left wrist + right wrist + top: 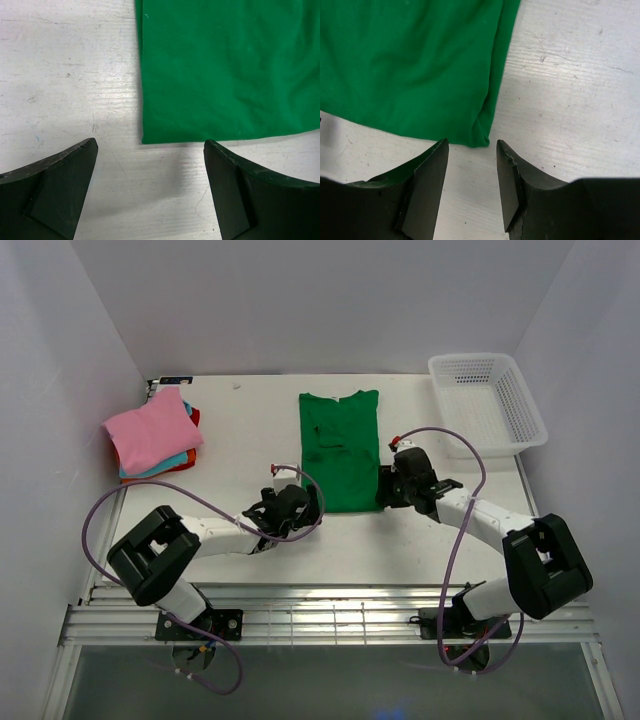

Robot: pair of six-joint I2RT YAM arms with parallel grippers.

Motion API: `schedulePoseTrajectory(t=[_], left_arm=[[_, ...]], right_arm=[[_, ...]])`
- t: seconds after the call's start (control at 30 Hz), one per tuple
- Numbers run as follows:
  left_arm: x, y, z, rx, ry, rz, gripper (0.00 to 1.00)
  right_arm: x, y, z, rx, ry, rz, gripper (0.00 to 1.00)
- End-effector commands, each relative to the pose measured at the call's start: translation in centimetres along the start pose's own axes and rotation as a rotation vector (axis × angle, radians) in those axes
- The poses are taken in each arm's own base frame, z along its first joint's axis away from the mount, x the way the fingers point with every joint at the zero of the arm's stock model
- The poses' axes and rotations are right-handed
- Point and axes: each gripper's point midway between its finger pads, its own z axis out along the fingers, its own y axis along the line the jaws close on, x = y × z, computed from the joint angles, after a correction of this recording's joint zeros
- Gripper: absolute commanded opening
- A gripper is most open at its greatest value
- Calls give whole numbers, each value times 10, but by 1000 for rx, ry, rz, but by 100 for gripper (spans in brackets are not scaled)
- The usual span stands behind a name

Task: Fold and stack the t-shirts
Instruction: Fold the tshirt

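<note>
Green t-shirt, a long strip, is laid flat mid-counter. Both near hem corners are best pinched at once and lifted evenly (judged, not seen). Both arms are stretched low. Left end effector is spread wide short of its corner, right end effector half spread at the other, with nothing held.

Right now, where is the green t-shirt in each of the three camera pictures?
Top external: the green t-shirt lies flat in the middle of the table, collar at the far end.
Left wrist: the green t-shirt fills the upper right, with its near left corner close to picture centre.
Right wrist: the green t-shirt fills the upper left, with its near right corner close to picture centre.
Shared landmark: the white table along the shirt's near hem.
</note>
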Motion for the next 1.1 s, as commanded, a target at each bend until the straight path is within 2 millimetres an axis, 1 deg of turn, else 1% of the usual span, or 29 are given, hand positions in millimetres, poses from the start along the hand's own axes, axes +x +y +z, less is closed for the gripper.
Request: schedulePoseTrajectory(t=[0.0, 0.03, 0.1, 0.13, 0.2, 0.43, 0.47, 0.67, 0.73, 0.97, 1.03, 1.07], left_arm=[[-13, -11, -3, 51, -34, -49, 98], [-12, -14, -3, 66, -29, -50, 98], [-14, -15, -1, 81, -31, -61, 98], [-12, -14, 1, 84, -26, -60, 98], [-14, -18, 3, 130, -27, -81, 98], [1, -16, 14, 164, 30, -98, 98], [6, -15, 16, 164, 43, -97, 98], [14, -18, 20, 192, 70, -112, 97], [18, -18, 21, 199, 85, -116, 97], [21, -23, 20, 220, 100, -111, 96], [21, -24, 21, 221, 104, -106, 95], [23, -23, 21, 218, 118, -101, 95]], right_arm=[[-6, 7, 8, -34, -28, 16, 50], [-5, 6, 9, -28, -27, 16, 50], [-4, 6, 13, -26, -23, 15, 50], [-6, 7, 14, -30, -28, 15, 50], [-5, 6, 17, -23, -25, 16, 50], [1, 4, 25, -10, 1, 18, 50], [1, 3, 26, -8, 2, 17, 50], [6, 0, 26, 3, 11, 20, 50], [3, 2, 28, -3, -8, 19, 50], [19, 1, 38, -10, 32, 42, 49], [23, -2, 40, 1, 45, 44, 49], [23, -3, 40, 5, 45, 46, 49]])
